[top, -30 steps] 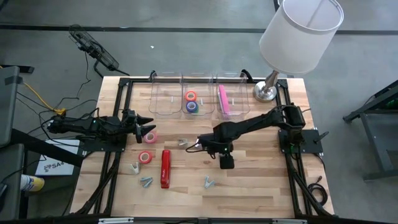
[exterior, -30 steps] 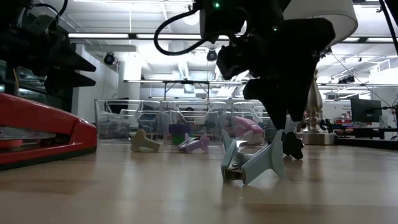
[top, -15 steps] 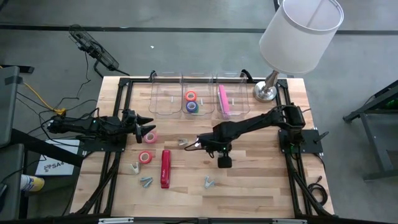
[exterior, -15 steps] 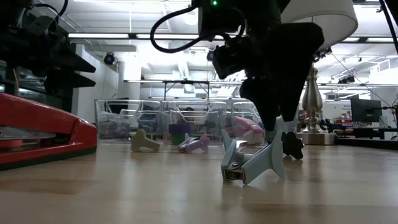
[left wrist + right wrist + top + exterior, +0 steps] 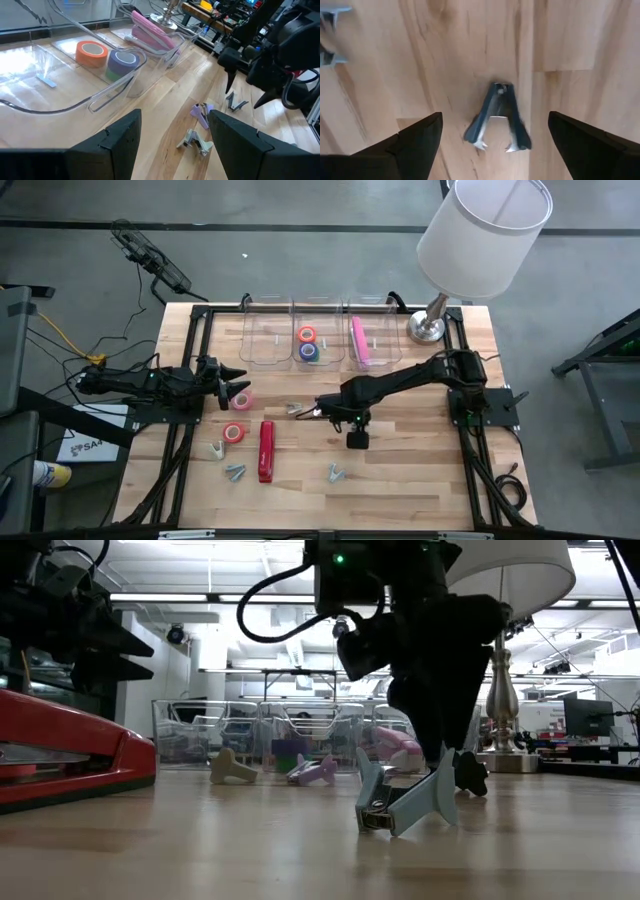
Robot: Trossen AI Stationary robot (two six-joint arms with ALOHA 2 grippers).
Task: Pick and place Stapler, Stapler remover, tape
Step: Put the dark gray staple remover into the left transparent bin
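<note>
My right gripper (image 5: pixel 355 441) hangs open, pointing down, just above a blue-grey stapler remover (image 5: pixel 497 117) that lies on the wood near the table's middle. In the low view its fingers (image 5: pixel 438 745) stand behind another, nearer remover (image 5: pixel 400 805). A red stapler (image 5: pixel 266 450) lies flat to the left. A pink and a red tape roll (image 5: pixel 243 398) (image 5: pixel 235 432) sit on the table. An orange roll (image 5: pixel 92 50) and a blue-purple roll (image 5: pixel 124 59) sit in the middle bin. My left gripper (image 5: pixel 232 388) waits open at the table's left side, beside the pink roll.
Three clear bins (image 5: pixel 268 340) line the far edge; the right one holds a pink stapler (image 5: pixel 358 340). A lamp (image 5: pixel 430 325) stands at the far right corner. More removers lie at the centre (image 5: pixel 295 410) and near left (image 5: pixel 235 470) (image 5: pixel 217 448).
My right gripper has drifted a little toward the table's left, closing in over the blue-grey stapler remover, and has opened wider. Nothing on the table has moved.
</note>
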